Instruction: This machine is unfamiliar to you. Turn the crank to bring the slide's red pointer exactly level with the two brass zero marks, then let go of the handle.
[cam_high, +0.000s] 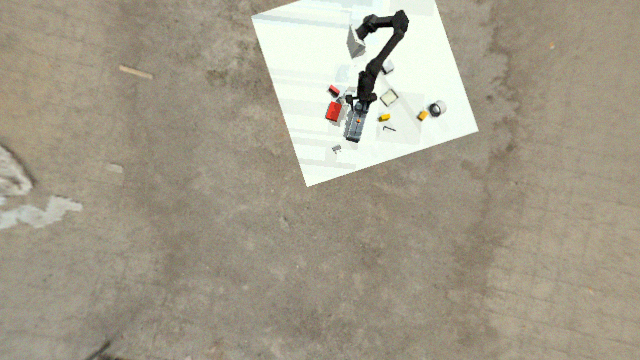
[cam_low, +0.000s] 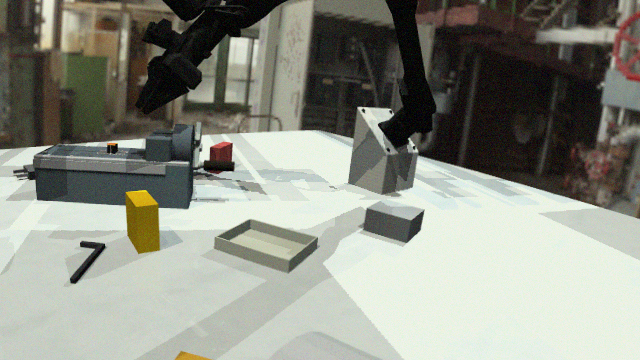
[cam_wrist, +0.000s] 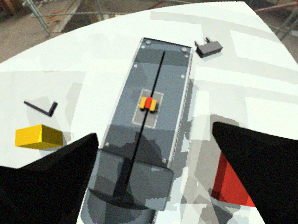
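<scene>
The gripper (cam_low: 150, 102) hangs in the air above the crank end of the machine (cam_low: 110, 172), its jaws spread nearly to their full width and holding nothing. The machine is a long grey block lying on the white table (cam_low: 475, 260), with a slot along its top in which the slide's red pointer (cam_wrist: 150, 103) sits about midway; the brass zero marks are too small to make out with confidence. At the near end a round grey housing carries the crank, and its dark cylindrical handle (cam_low: 218, 165) sticks out sideways, well above the table, well in front of a red block (cam_low: 221, 150). The body looks heavy and rigid and should stay put under a turn; the handle is a short stiff bar, probably smooth, so it is best taken across its middle with the fingers square to its axis. Clearance beside the red block looks ample.
</scene>
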